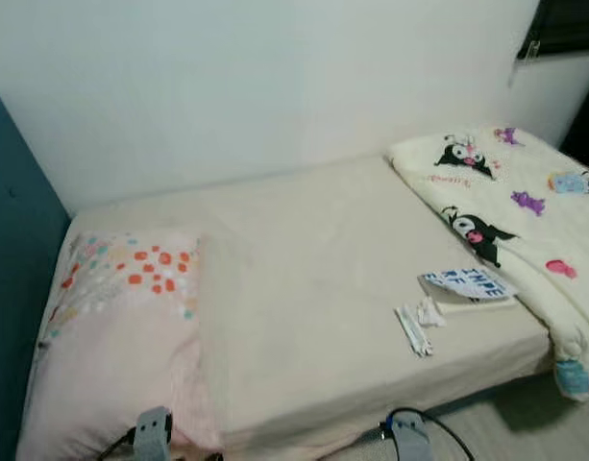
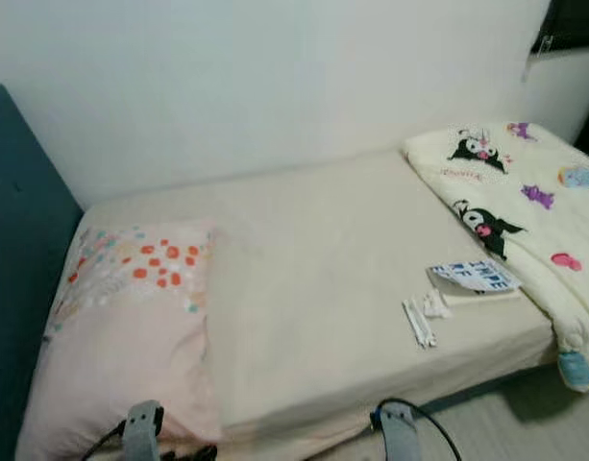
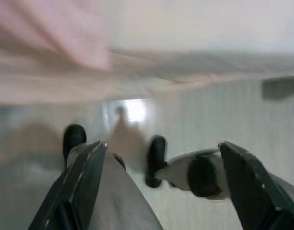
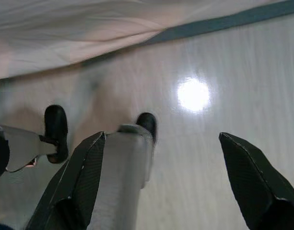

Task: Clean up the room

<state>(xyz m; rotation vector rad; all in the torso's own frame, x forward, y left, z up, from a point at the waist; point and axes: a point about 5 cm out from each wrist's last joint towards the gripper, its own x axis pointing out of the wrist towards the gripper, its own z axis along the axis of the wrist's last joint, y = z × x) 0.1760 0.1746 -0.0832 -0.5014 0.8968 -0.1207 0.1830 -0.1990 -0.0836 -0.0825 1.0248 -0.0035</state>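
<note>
A bed (image 1: 313, 279) with a cream sheet stands before me against a white wall. On its right part lie a blue-and-white printed packet (image 1: 467, 282) and small white bits (image 1: 416, 323). A pink pillow (image 1: 126, 317) with orange dots lies at the left end. A cream blanket (image 1: 525, 211) with cartoon figures is bunched at the right end. Both arms hang low by the bed's front edge. My left gripper (image 3: 161, 191) is open over the floor, and my right gripper (image 4: 158, 187) is open over the pale floor too. Neither holds anything.
A teal headboard (image 1: 15, 250) rises at the left. A dark window edge (image 1: 563, 24) sits at the top right. The blanket's corner (image 1: 573, 375) hangs over the bed's front right edge. Glossy pale floor (image 4: 223, 72) runs along the bed front, where my feet (image 4: 55, 127) stand.
</note>
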